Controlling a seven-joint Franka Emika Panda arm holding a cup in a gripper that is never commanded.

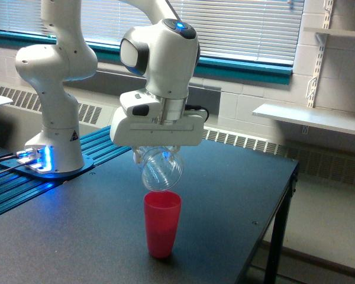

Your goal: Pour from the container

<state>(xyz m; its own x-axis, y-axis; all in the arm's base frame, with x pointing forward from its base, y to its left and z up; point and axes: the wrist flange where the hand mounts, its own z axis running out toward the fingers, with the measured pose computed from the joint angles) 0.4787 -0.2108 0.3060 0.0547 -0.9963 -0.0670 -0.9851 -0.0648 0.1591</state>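
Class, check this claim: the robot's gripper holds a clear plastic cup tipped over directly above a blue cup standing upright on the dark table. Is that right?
Not quite. The cup standing below is pink-red, not blue. The exterior view shows the gripper holding the clear plastic cup tipped over directly above the pink-red cup, which stands upright on the dark table.
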